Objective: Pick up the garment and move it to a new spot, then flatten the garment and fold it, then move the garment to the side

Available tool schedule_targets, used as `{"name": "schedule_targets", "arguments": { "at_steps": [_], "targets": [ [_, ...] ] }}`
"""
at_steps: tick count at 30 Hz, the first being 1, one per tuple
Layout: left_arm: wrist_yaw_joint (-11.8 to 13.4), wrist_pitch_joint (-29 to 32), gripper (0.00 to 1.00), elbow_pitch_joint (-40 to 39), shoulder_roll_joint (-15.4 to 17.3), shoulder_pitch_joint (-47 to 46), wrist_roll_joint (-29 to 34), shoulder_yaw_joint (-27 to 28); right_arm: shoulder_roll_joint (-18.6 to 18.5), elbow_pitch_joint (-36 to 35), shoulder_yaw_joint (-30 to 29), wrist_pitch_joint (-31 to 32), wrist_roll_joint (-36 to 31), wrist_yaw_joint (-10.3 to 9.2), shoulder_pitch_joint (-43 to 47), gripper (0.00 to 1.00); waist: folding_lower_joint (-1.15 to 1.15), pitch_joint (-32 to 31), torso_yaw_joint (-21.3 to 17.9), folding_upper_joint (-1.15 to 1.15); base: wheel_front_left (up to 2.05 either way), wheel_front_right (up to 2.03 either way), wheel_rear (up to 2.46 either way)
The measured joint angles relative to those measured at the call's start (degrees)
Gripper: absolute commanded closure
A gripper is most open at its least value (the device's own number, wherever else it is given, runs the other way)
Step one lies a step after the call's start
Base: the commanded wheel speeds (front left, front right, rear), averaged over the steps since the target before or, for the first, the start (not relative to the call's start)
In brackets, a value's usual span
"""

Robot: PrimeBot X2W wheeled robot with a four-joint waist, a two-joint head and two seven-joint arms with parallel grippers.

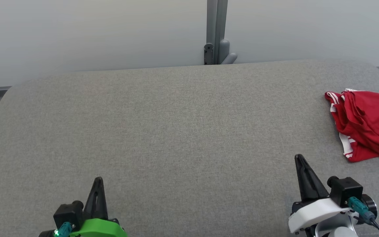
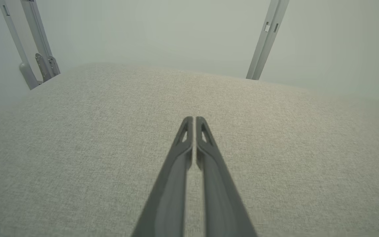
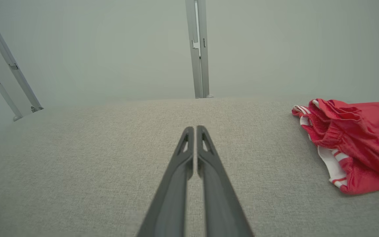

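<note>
Grey fabric surface is carrying red shorts near its right edge; my left gripper and right gripper are sitting closed, empty, and clear of them.

Left gripper near the near-left corner of the tabletop; right gripper toward the near-right corner, set slightly farther in. Both point toward the far edge, and the right one leans a little to the left. In each gripper, the two long dark fingers lie closed against each other at the tips, with only a thin slit between their shafts, and hold nothing. The left wrist bears a green housing, the right a white housing. Beside each housing sits a black camera block with a teal connector.
</note>
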Motion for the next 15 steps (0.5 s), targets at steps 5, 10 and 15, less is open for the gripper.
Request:
{"name": "schedule_targets", "arguments": {
  "at_steps": [5, 10, 15],
  "targets": [
    [-0.46, 1.66, 1.00, 0.59, -0.19, 0.20, -3.94, 0.85, 0.01, 0.48, -0.12, 0.82, 4.83, -0.01, 0.54, 1.00, 0.00, 0.06, -0.01, 0.00, 0.00, 0.00, 0.00],
    [-1.19, 3.05, 1.00, 0.41, -0.30, 0.13, -8.76, 1.98, -0.10, 0.48, -0.36, 1.96, 10.65, -0.01, 0.49, 1.00, 0.00, 0.13, -0.03, 0.00, 0.00, 0.00, 0.00],
    [-1.92, 4.55, 1.00, 0.11, -0.37, -0.05, -13.58, 2.98, -0.32, 0.49, -0.68, 2.81, 16.26, -0.01, 0.42, 1.00, 0.00, 0.19, -0.04, 0.00, 0.00, 0.00, 0.00]
  ]
}}
